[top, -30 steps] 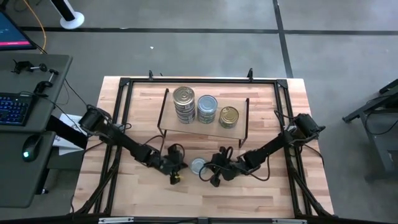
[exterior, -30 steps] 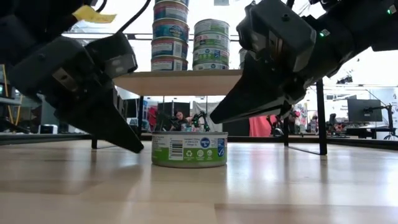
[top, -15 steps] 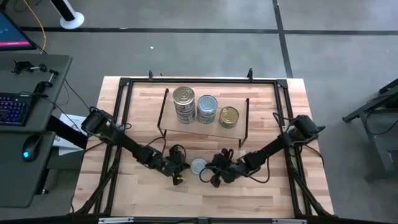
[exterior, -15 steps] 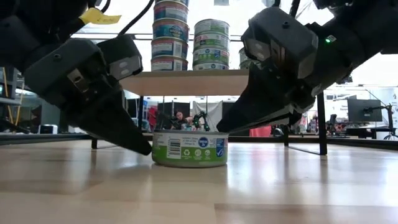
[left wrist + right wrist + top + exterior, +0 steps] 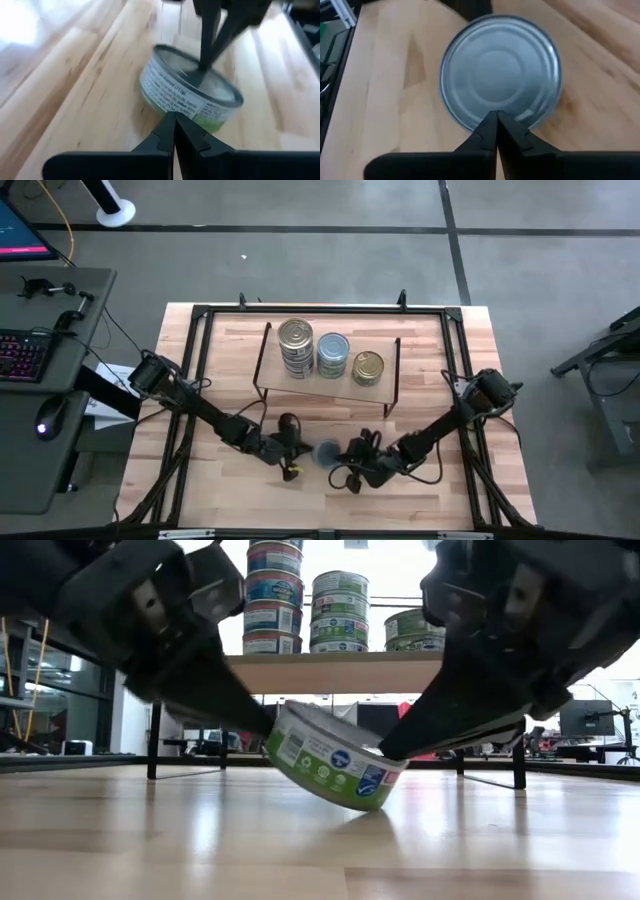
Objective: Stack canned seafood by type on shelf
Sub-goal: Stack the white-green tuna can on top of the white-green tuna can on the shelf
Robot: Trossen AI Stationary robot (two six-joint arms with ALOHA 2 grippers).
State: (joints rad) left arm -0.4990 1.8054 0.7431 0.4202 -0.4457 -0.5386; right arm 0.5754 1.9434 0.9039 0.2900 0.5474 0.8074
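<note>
Can point(image 5: 335, 768) tilted, wedged between both closed hands.

Bright, even light overhead. Low view backlit: window glare behind shelf point(image 5: 330, 670), both arms silhouetted. Tilted can point(image 5: 187, 95) motion-blurred in left wrist view. Soft shadows on tabletop point(image 5: 230, 480).

A side desk point(image 5: 45, 395) stands well left of the jaws beyond the bench point(image 5: 230, 485), bearing a lit keyboard point(image 5: 22, 352) and a mouse point(image 5: 42, 424).
</note>
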